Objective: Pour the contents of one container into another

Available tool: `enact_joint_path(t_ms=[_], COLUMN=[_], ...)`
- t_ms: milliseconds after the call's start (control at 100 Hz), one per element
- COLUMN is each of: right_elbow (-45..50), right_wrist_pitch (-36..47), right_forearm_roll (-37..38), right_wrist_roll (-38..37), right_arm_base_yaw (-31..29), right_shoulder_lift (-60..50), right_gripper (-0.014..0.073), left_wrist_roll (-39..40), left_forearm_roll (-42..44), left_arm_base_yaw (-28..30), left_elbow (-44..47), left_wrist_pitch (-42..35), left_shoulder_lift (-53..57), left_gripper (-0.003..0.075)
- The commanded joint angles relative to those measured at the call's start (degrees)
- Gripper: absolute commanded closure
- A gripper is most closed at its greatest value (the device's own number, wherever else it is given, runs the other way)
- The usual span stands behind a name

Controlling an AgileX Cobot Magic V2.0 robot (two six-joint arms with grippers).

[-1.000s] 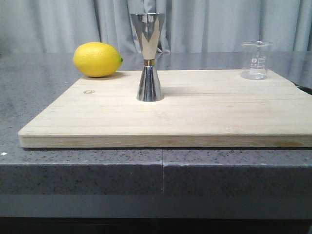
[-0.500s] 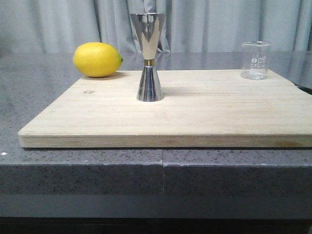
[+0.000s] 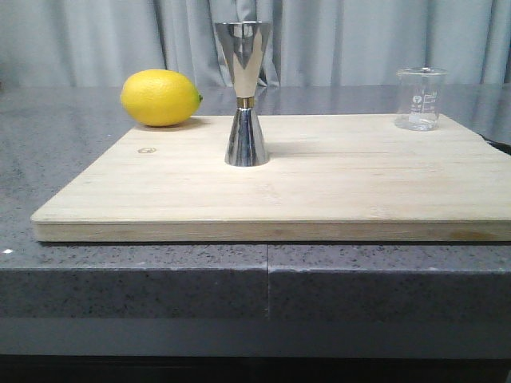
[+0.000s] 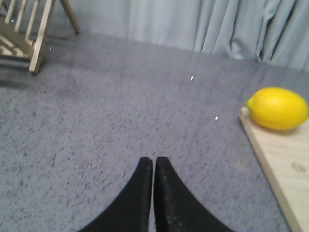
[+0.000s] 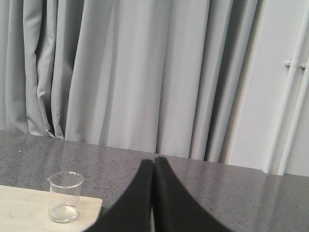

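A pale wooden cutting board (image 3: 319,191) lies flat on the grey speckled worktop (image 3: 64,152), its front edge close to the worktop's front edge. The steel hourglass jigger (image 3: 245,94) stands upright on the board, toward the board's back edge and left of its middle, a thin gold band at its narrow waist. The clear glass beaker (image 3: 419,98) with white printed markings stands upright at the board's back right corner, well apart from the jigger; a little clear liquid seems to sit at its bottom. A yellow lemon (image 3: 160,97) rests at the board's back left corner.

The left hand (image 4: 154,162) is clenched, its black fingers (image 4: 140,193) pressed together with nothing between them, above bare worktop off the board's left edge. The right hand (image 5: 154,160) is likewise clenched and empty, off the board's right edge, apart from the beaker. Grey curtains (image 5: 145,72) hang behind the worktop's back edge.
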State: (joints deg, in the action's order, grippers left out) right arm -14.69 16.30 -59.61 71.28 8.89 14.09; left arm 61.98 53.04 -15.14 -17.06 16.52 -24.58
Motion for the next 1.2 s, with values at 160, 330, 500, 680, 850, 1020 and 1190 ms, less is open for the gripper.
enact_joint_path(t_ms=[160, 330, 500, 680, 850, 1020, 1190], right_elbow=[-1.6, -1.6, -1.6, -1.6, -1.6, -1.6, -1.6], right_wrist_pitch=[1.7, 1.7, 1.7, 1.7, 1.9, 2.0, 2.0], right_forearm_roll=[0.9, 0.9, 0.9, 0.9, 0.9, 0.9, 0.9], right_wrist_roll=[0.4, 0.4, 0.4, 0.4, 0.4, 0.4, 0.4], right_arm_base_yaw=[-0.4, -0.4, -0.4, -0.4, -0.4, -0.4, -0.4], right_shoulder_lift=[0.2, 0.2, 0.2, 0.2, 0.2, 0.2, 0.2], right_gripper=[0.0662, 0.0662, 0.0662, 0.0662, 0.0662, 0.0662, 0.0662], left_wrist_roll=[-39.4, -51.1, -52.0, -56.5, -57.4, -57.5, -57.6], left_forearm_roll=[-31.1, -43.6, -48.9, -52.5, -53.0, -53.0, -53.0], left_arm_base_yaw=[1.4, 4.7, 8.6, 9.3, 9.3, 9.3, 9.3], left_elbow=[1.1, 6.7, 11.7, 16.0, 18.5, 18.5, 18.5], left_wrist_pitch=[-2.8, -13.3, -16.5, -16.5, -16.5, -16.0, -16.0], left_shoulder_lift=[5.7, 13.5, 20.4, 25.1, 26.3, 26.3, 26.3], left_gripper=[0.0741, 0.0741, 0.0741, 0.0741, 0.0741, 0.0741, 0.0741])
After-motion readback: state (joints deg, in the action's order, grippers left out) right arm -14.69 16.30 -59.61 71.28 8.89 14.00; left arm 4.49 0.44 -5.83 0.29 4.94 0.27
